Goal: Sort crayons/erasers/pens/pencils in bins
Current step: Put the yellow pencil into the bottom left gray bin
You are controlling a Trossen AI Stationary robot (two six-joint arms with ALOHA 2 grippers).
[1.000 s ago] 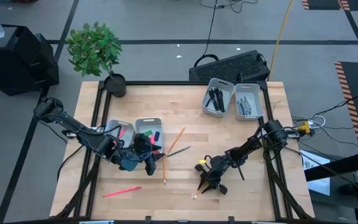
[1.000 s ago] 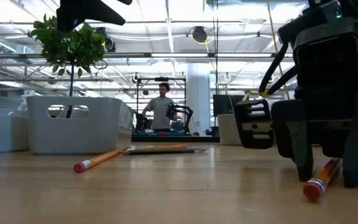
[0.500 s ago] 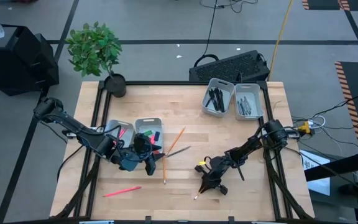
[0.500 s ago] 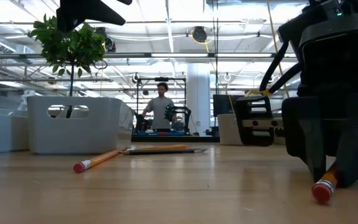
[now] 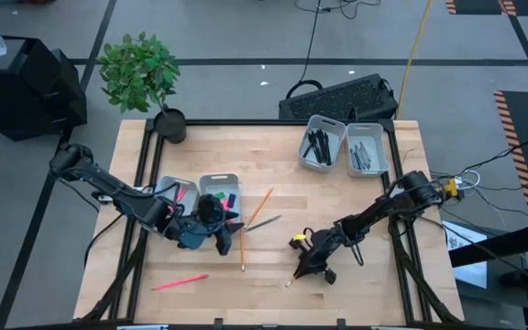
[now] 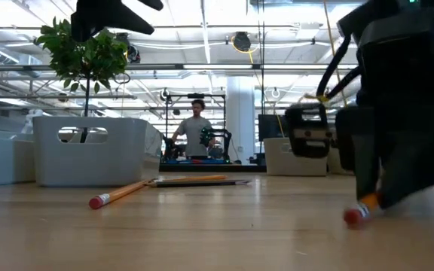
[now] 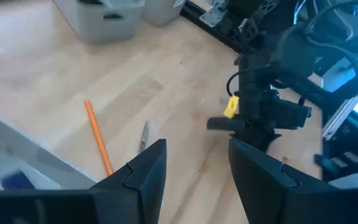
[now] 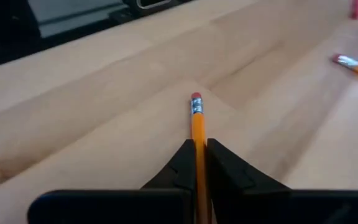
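Note:
An orange pencil with a pink eraser tip sits in my right gripper, which is shut on it near the table's front middle. My left gripper hangs open beside the left pair of bins, with nothing between its fingers. One of these bins holds green, blue and red erasers. A second pair of bins at the far right holds black pens. Loose pencils lie flat on the table: two orange ones and a pink one. My right gripper pinches the pencil's shaft between its two fingers, behind the eraser end. The fingers come slanting down from the far right and lie along the pencil. Its eraser end sticks out ahead and low. I cannot tell whether it touches the table.
A thin grey stick lies between the orange pencils. A potted plant stands at the far left corner and a keyboard lies behind the far edge. A person stands far off in the room.
My right gripper has shut on the orange pencil that lay between its fingers. The pencil's eraser end has shifted a little toward the table's left.

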